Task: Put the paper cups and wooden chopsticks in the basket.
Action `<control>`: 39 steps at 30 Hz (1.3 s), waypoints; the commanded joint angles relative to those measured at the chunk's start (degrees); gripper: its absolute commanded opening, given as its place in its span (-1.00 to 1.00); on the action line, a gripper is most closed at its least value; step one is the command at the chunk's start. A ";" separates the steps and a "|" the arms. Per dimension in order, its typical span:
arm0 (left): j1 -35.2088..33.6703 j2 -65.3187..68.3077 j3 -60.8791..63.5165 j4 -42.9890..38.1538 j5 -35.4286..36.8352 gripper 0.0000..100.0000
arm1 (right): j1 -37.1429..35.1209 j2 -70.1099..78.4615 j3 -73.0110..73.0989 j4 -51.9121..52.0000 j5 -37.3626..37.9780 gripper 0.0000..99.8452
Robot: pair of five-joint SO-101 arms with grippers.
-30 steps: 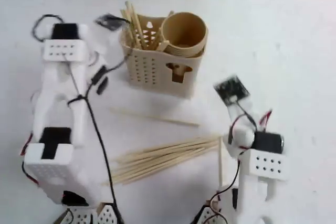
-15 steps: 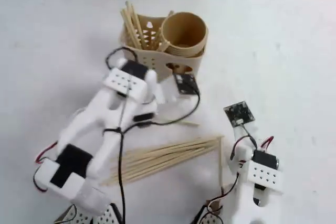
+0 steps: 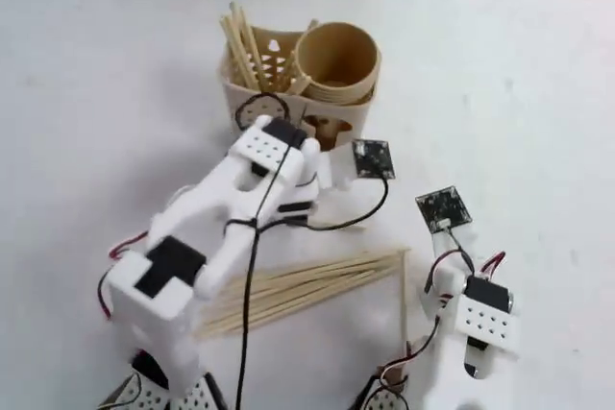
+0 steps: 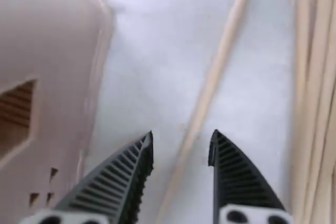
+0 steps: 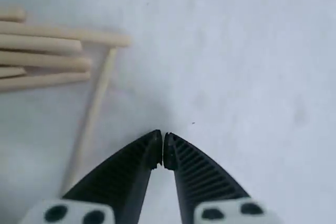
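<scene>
Left gripper open, jaws straddling a single chopstick lying beside the basket. Right gripper closed, near the chopstick pile. Paper cups sit in the basket.

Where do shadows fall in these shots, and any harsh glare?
High view: even light on the white table, no harsh glare, faint shadows by the bundle of wooden chopsticks. Left wrist view: soft shade beside the beige perforated plastic basket. Right wrist view: dim shadow ahead of the black right claw.
</scene>
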 commanded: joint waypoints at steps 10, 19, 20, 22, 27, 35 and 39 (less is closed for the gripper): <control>0.40 12.26 -11.16 0.00 -0.70 -0.86 | 0.40 -1.01 -0.18 -0.66 0.70 -0.96; 0.57 8.92 -14.33 10.73 -0.26 -0.96 | 0.40 -1.01 -0.18 -0.66 0.70 -0.96; 0.57 7.08 -14.68 12.84 -0.26 -0.96 | 0.40 -1.01 -0.18 -0.66 0.70 -0.96; 0.66 2.24 -14.42 16.09 0.00 -0.96 | 0.40 -1.01 -0.18 -0.66 0.70 -0.96; 1.89 -13.05 -11.08 22.86 1.85 -0.96 | 0.40 -1.01 -0.18 -0.66 0.70 -0.96; 1.45 -40.13 -9.93 27.96 2.11 -0.95 | 0.40 -1.01 -0.18 -0.66 0.70 -0.96; -3.21 -48.13 -19.34 20.13 10.11 -0.95 | 0.40 -1.01 -0.18 -0.66 0.62 -0.96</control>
